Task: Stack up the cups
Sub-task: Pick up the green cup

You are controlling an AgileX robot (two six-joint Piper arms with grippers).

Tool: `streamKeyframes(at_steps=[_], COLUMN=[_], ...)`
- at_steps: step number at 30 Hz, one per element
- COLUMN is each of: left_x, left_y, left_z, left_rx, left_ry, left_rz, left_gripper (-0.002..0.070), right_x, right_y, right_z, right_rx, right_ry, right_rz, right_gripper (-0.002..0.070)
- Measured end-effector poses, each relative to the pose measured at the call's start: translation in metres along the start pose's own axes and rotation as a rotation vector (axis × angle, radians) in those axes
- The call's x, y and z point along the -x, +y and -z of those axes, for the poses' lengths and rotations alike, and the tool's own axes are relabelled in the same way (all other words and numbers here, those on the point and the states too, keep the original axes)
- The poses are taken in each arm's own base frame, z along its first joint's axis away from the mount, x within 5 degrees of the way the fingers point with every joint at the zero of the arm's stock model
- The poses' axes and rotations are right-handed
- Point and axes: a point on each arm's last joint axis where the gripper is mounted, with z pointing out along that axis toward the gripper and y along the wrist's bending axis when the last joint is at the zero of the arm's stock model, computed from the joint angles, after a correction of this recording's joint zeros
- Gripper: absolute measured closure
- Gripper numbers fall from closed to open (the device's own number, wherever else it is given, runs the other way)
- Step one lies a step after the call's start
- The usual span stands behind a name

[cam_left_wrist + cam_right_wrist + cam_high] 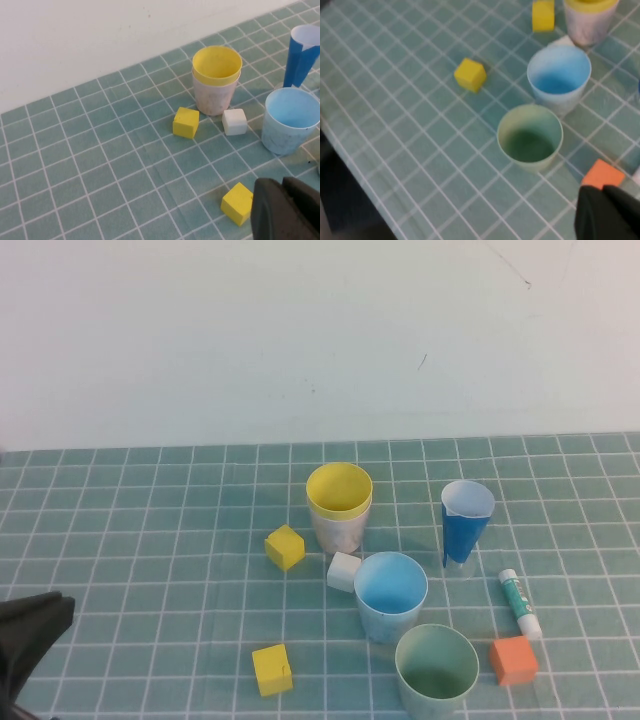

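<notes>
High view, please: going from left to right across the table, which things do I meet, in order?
Left tool → yellow block → white block → blue cup → dark-blue cone cup → glue stick. The right tool is not in this view; it shows only in its own wrist view.

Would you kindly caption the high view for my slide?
Yellow plastic cup nested in pale pink cup; light blue cup and pale green cup unstacked; left gripper parked; right gripper unseen.
</notes>
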Motion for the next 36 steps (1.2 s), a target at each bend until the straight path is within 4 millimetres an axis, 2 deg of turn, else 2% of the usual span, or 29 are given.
streamKeyframes(at_steps=[5, 9, 15, 22, 24, 28, 29, 31, 33, 36], left_x=[-0.002, -0.003, -0.004, -0.005, -0.005, -0.005, -0.005, -0.006, -0.006, -0.006], left_y=[0.0, 0.0, 0.002, 0.003, 0.003, 0.003, 0.003, 0.003, 0.003, 0.003], left_z=[0.004, 0.004, 0.004, 0.004, 0.004, 0.004, 0.004, 0.004, 0.004, 0.004], left_rx=[0.0, 0.005, 0.023, 0.029, 0.029, 0.03, 0.03, 0.03, 0.03, 0.032], left_ry=[-0.014, -0.012, 0.0, 0.015, 0.015, 0.017, 0.019, 0.021, 0.025, 0.026], left_rz=[0.0, -0.005, -0.023, -0.031, -0.031, -0.032, -0.032, -0.032, -0.032, -0.034], left_gripper=[0.0676, 0.0676, 0.0676, 0.0677, 0.0677, 0.0677, 0.0677, 0.0677, 0.0677, 0.0677], right_x=[0.032, 0.053, 0.07, 0.077, 0.078, 0.075, 0.073, 0.071, 0.067, 0.062], right_y=[-0.001, 0.006, 0.017, 0.002, -0.004, -0.01, -0.013, -0.016, -0.019, -0.021], right_z=[-0.007, -0.027, -0.088, -0.16, -0.176, -0.205, -0.213, -0.223, -0.233, -0.243], right_rx=[-0.056, -0.102, -0.131, -0.099, -0.099, -0.074, -0.072, -0.075, -0.075, -0.064], right_ry=[0.196, 0.342, 0.553, 0.704, 0.73, 0.756, 0.762, 0.755, 0.758, 0.767], right_rz=[0.109, 0.179, 0.315, 0.289, 0.255, 0.211, 0.198, 0.187, 0.178, 0.159], right_gripper=[0.0679, 0.0679, 0.0679, 0.0664, 0.0608, 0.0406, 0.0337, 0.0262, 0.0226, 0.0209])
